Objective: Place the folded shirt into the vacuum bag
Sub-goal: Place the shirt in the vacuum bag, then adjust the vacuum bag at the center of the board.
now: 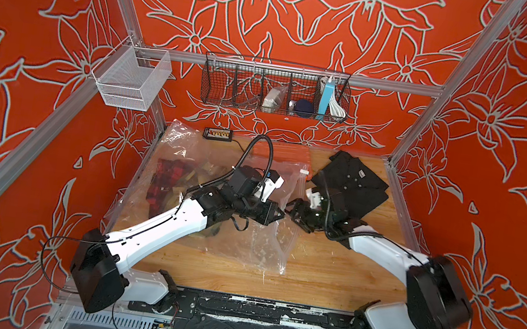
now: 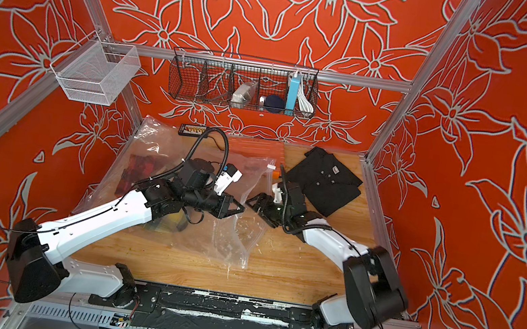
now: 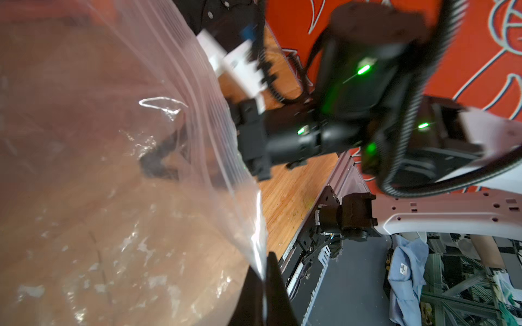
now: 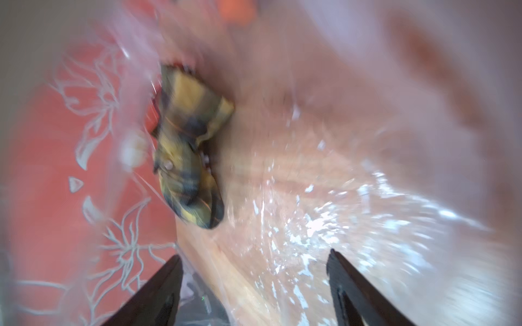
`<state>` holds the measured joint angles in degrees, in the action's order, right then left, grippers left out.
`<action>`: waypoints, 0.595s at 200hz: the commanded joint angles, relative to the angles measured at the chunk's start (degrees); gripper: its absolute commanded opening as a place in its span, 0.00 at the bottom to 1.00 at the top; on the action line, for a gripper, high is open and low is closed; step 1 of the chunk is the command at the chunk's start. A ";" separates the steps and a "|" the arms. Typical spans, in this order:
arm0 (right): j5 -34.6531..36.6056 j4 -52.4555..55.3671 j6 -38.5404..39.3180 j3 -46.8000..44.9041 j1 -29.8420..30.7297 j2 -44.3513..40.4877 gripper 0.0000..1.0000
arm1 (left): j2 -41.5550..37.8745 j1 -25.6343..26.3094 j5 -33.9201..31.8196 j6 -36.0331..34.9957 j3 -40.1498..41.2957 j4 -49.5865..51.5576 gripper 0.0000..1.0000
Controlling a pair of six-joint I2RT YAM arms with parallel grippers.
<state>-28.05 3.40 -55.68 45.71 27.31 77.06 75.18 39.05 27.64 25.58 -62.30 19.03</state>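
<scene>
In both top views the vacuum bag (image 1: pixel 243 240) lies crumpled over the left and middle of the wooden table (image 1: pixel 326 281). Its zip edge, with the white slider (image 1: pixel 304 172), sits near centre frame, and a red plaid garment (image 1: pixel 170 176) shows through the plastic at the bag's left end. The folded black shirt (image 1: pixel 355 182) lies flat on the table at upper right, outside the bag and close to its mouth. The left gripper (image 1: pixel 279 214) and the right gripper (image 1: pixel 294 210) meet almost tip to tip at the bag's open edge in mid frame. In a top view the shirt (image 2: pixel 326 182) sits up and to the right of the right gripper (image 2: pixel 254 203). In the left wrist view the bag's clear film (image 3: pixel 113 197) fills the left half of the frame. Its edge runs down to lower centre, where the left gripper (image 3: pixel 264 288) is closed on it, the plastic pinched between the dark fingers (image 3: pixel 275 282). A corner of the black shirt (image 3: pixel 214 14) shows at the top edge. The right wrist view is badly blurred. The right gripper (image 4: pixel 254 254) has its jaws far apart at the bottom of the frame with nothing clamped between them. Shiny film surrounds it, and a yellow plaid garment (image 4: pixel 189 146) lies left of centre inside the bag.
</scene>
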 commanded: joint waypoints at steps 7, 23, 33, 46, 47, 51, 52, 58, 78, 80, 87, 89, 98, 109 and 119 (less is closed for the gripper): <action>8.83 23.44 11.50 3.94 -6.37 -6.55 0.82 | 3.96 1.72 1.24 1.04 1.65 -4.79 0.00; 12.54 28.87 16.96 10.03 -7.68 -7.09 0.81 | 7.41 4.18 1.28 2.13 3.07 -7.24 0.00; 13.09 31.32 20.22 14.94 -7.66 -5.32 0.81 | 9.77 6.11 0.98 2.67 3.71 -8.53 0.00; 12.28 33.85 23.55 21.13 -7.62 -1.20 0.81 | 12.35 8.51 0.49 3.18 4.18 -9.26 0.00; 12.26 34.04 23.75 21.59 -7.62 -0.76 0.81 | 12.49 8.68 0.49 3.26 4.24 -9.26 0.00; 12.07 35.06 24.66 23.59 -7.56 0.77 0.81 | 13.04 9.23 0.55 3.31 4.37 -9.46 0.00; 12.02 35.47 24.83 24.10 -7.55 1.14 0.81 | 13.14 9.39 0.61 3.32 4.46 -9.50 0.00; 11.67 36.87 26.39 27.00 -7.54 3.40 0.80 | 13.89 10.04 0.93 3.33 4.87 -9.86 0.00; 12.22 40.26 30.09 34.24 -6.74 10.44 0.80 | 15.16 11.30 2.99 2.56 5.14 -8.42 0.06; 12.23 40.52 30.45 34.88 -6.63 11.20 0.80 | 15.08 11.38 2.87 2.30 5.10 -7.94 0.07; 12.64 41.20 31.94 36.66 -5.96 13.50 0.80 | 14.44 11.40 1.85 1.63 5.09 -6.08 0.14; 12.89 41.50 32.30 37.22 -5.78 14.16 0.81 | 14.11 11.34 1.42 1.37 5.06 -5.53 0.16; 13.69 43.32 33.95 39.67 -5.43 17.30 0.81 | 11.92 10.81 -0.82 0.47 5.17 -3.08 0.24; 14.60 45.16 36.38 42.19 -5.43 20.98 0.82 | 8.39 9.30 -1.91 0.31 5.63 -1.06 0.34; 15.84 46.01 37.79 43.67 -5.51 23.92 0.83 | 4.97 7.15 -2.68 1.09 6.49 -0.06 0.39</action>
<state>-15.84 41.63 -25.56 86.00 21.34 95.04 88.16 49.78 27.40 27.38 -56.49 14.66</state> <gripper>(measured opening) 0.821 0.337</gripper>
